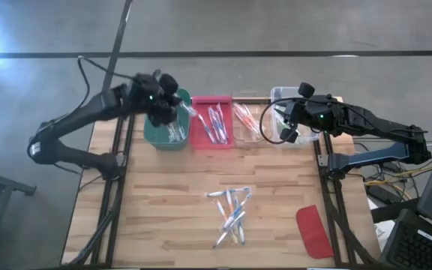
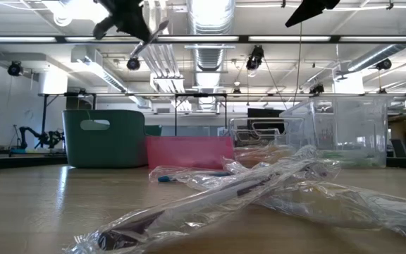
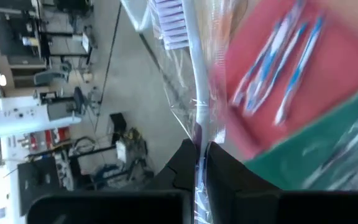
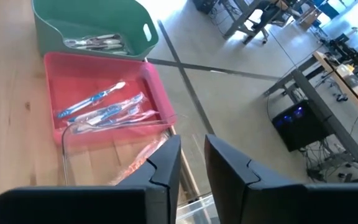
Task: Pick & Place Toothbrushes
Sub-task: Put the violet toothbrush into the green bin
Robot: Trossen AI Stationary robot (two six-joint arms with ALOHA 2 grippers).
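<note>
My left gripper (image 1: 172,105) hangs above the green bin (image 1: 165,129) and is shut on a toothbrush (image 3: 190,68) in a clear wrapper. Its head sticks out toward the red bin (image 1: 211,120), which holds blue toothbrushes (image 4: 98,102). The low view shows this gripper (image 2: 129,20) high up, with the toothbrush (image 2: 152,37) slanting down from it. My right gripper (image 4: 191,165) hangs open over the clear bins (image 1: 280,112) with nothing between its fingers. A pile of wrapped toothbrushes (image 1: 231,214) lies on the table's near middle. My left gripper pinches the wrapped toothbrush by its handle (image 3: 197,134) between its two fingers, wrapper and all. The brush runs straight on from the fingers, its bristle head (image 3: 169,18) at the far end. It is lifted clear, above the green and red bins.
Four bins stand in a row at the far edge: green, red, and two clear ones, one (image 1: 247,121) holding orange-pink brushes. A flat red lid (image 1: 313,231) lies near the front right. Bare wood lies between the bins and the pile.
</note>
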